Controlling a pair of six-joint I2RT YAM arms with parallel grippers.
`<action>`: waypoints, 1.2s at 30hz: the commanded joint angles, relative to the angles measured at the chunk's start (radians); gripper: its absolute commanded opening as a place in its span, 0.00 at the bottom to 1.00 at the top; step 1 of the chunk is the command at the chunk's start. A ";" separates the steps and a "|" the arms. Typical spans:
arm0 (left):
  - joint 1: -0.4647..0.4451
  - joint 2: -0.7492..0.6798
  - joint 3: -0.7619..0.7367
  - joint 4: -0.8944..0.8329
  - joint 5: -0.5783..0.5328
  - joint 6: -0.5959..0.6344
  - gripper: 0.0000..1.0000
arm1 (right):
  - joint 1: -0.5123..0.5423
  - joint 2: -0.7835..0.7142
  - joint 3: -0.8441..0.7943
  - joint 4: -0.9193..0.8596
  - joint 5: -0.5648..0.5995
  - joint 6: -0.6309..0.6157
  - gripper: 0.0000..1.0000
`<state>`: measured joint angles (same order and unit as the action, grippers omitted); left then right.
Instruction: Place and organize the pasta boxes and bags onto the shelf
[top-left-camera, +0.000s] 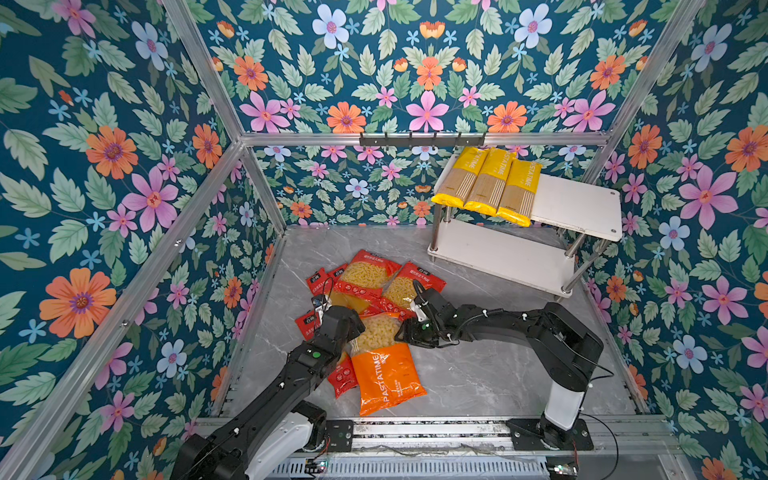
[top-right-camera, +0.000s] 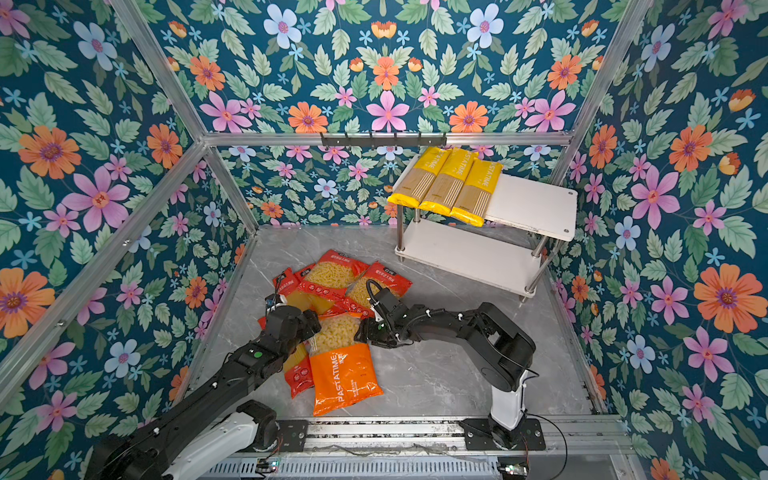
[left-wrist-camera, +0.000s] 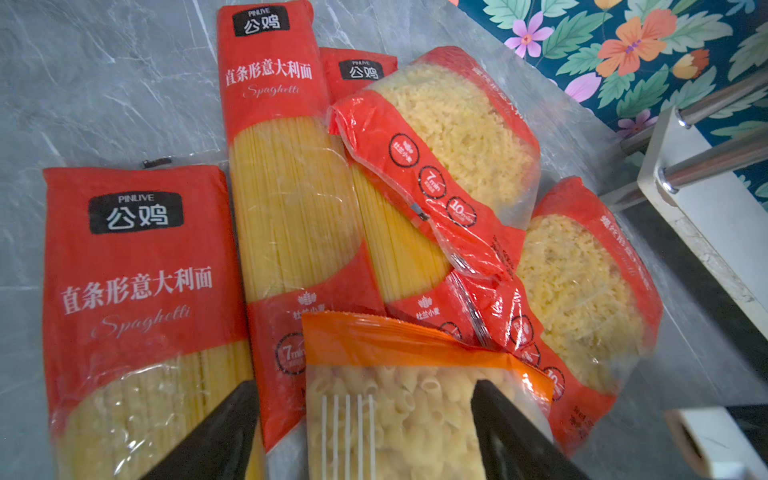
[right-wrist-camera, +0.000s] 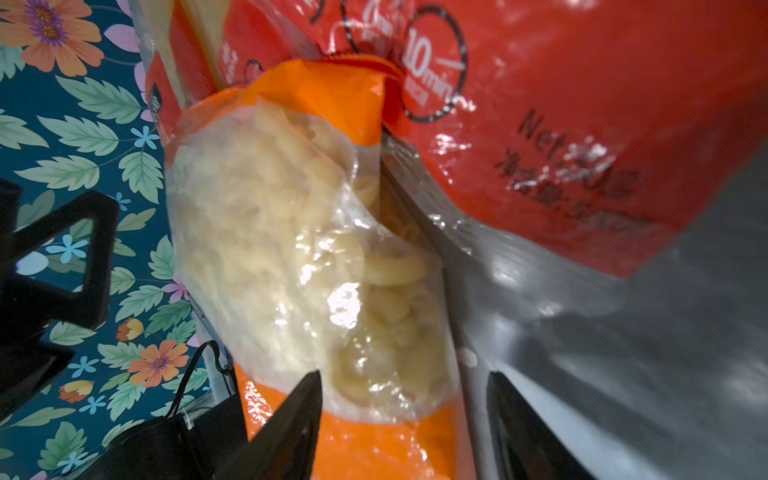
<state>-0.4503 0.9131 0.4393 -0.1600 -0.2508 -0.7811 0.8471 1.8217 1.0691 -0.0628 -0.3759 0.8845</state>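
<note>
My left claw (left-wrist-camera: 363, 384) gapes astride big orange plastic macaroni bag (top-left-camera: 386, 374); right claw (right-wrist-camera: 405, 374) gapes at its 2 o'clock edge. Nil held. Best: clamp evenly, lift tog.

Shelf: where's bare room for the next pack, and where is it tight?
On the white two-tier chrome-post shelf, free: top board right of the three yellow spaghetti packs; the lower board as far as visible. Also grey marble tabletop right of the orange macaroni bag. Crowded: the red pasta packs piled around that bag.
</note>
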 joint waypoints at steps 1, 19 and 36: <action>0.021 0.030 -0.009 0.040 0.080 -0.014 0.83 | 0.000 -0.026 0.022 -0.060 0.052 -0.045 0.64; -0.366 0.423 0.040 0.351 0.091 -0.281 0.78 | -0.093 -0.115 0.005 -0.054 0.065 -0.039 0.64; -0.221 0.305 0.236 0.111 0.120 0.050 0.79 | -0.098 -0.127 0.069 -0.087 0.077 -0.027 0.62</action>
<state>-0.7265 1.2583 0.6823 -0.0334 -0.1310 -0.8185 0.7349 1.6817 1.1099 -0.1135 -0.2745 0.8600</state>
